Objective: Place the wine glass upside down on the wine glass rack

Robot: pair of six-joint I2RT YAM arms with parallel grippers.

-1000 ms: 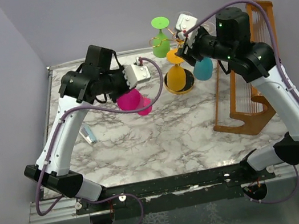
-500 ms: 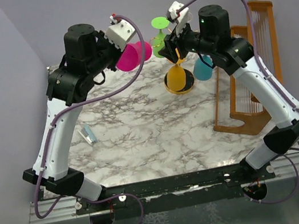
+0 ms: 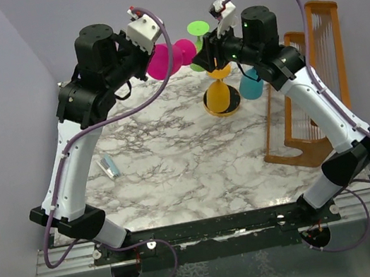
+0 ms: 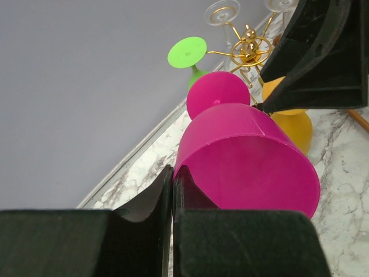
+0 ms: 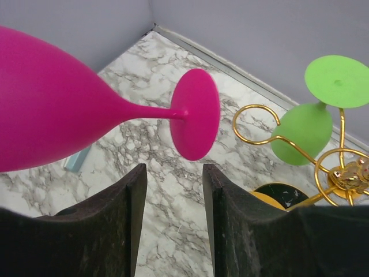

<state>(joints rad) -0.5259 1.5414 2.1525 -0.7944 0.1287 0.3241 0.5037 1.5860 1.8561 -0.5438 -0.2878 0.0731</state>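
Observation:
My left gripper (image 3: 148, 60) is shut on the rim of the magenta wine glass (image 3: 161, 61) and holds it on its side, high above the table, foot toward the right. In the left wrist view the fingers (image 4: 173, 176) pinch the glass wall (image 4: 248, 156). My right gripper (image 3: 208, 52) is open and empty beside the glass's foot (image 5: 196, 115), with its jaws (image 5: 173, 173) just below the foot and not touching it. The gold wine glass rack (image 3: 222, 69) stands just behind it. Its ring arms show in the right wrist view (image 5: 259, 124) and its hub in the left wrist view (image 4: 249, 49).
A green glass (image 3: 198, 28), an orange glass (image 3: 219, 94) and a teal glass (image 3: 251, 86) hang upside down on the rack. A brown wooden slatted frame (image 3: 309, 109) stands at the right. A small blue object (image 3: 109, 166) lies on the marble table at the left.
My left arm has lifted the magenta glass from low over the table and carried it toward the rack. My right gripper has sunk a little and swung left to the glass's foot.

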